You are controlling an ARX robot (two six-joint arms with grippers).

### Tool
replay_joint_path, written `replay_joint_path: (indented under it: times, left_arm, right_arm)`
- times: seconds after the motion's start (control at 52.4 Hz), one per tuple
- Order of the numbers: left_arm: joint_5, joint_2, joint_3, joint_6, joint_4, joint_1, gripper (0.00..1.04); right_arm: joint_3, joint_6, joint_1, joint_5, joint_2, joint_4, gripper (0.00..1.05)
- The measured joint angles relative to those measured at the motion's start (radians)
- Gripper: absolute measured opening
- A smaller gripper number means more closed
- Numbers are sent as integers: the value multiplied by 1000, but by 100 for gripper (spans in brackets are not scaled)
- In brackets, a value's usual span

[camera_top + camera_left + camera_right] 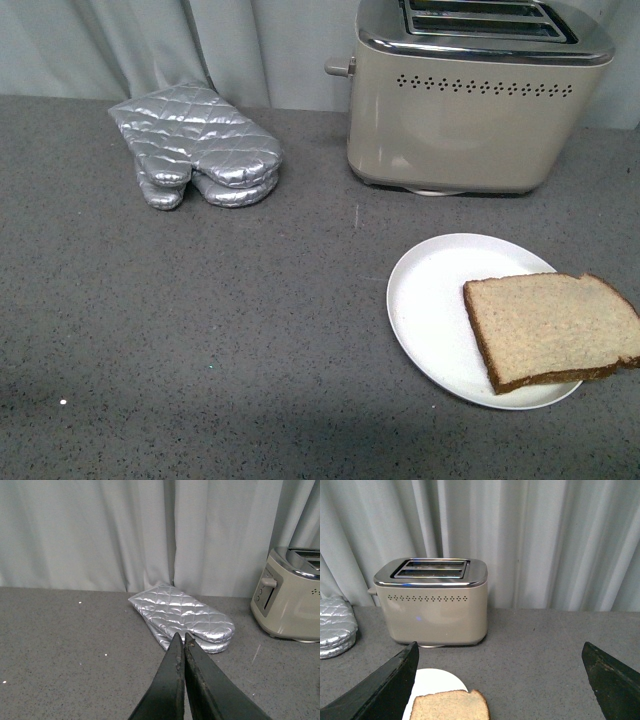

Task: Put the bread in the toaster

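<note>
Tan dark-crusted bread slice [550,328] on round white plate [430,300] looks light, soft, crumbly; pinch overhanging crust edge; right tool [500,652] wide, left tool [184,639] closed.

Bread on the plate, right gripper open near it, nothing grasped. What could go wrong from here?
1. The bread lies flat and overhangs the white plate at its rim, so the open right gripper may struggle to get a finger under it and could shove the slice or the plate instead.
2. The slots of the toaster look narrow; a tilted or sagging slice could catch at the opening rather than drop in.
</note>
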Motion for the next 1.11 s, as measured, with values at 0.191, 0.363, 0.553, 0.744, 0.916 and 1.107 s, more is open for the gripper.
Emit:
replay_joint_path:
  times: [0.191, 0.363, 0.553, 0.744, 0.916, 1.107]
  left_arm:
    - [0, -137, -1, 0, -124, 0, 4]
    - [0, -240, -1, 0, -220, 0, 4]
    - [0, -327, -1, 0, -304, 0, 4]
    - [0, -420, -1, 0, -396, 0, 4]
    - [0, -469, -1, 0, -445, 0, 4]
    - [0, -509, -1, 0, -485, 0, 4]
  right_arm:
    - [0, 0, 0, 0, 0, 0, 95]
    - [0, 0, 0, 0, 0, 0, 95]
    - [0, 0, 0, 0, 0, 0, 95]
    - [0, 0, 0, 0, 0, 0, 95]
    - [0, 0, 0, 0, 0, 0, 95]
    - [0, 0, 0, 0, 0, 0, 95]
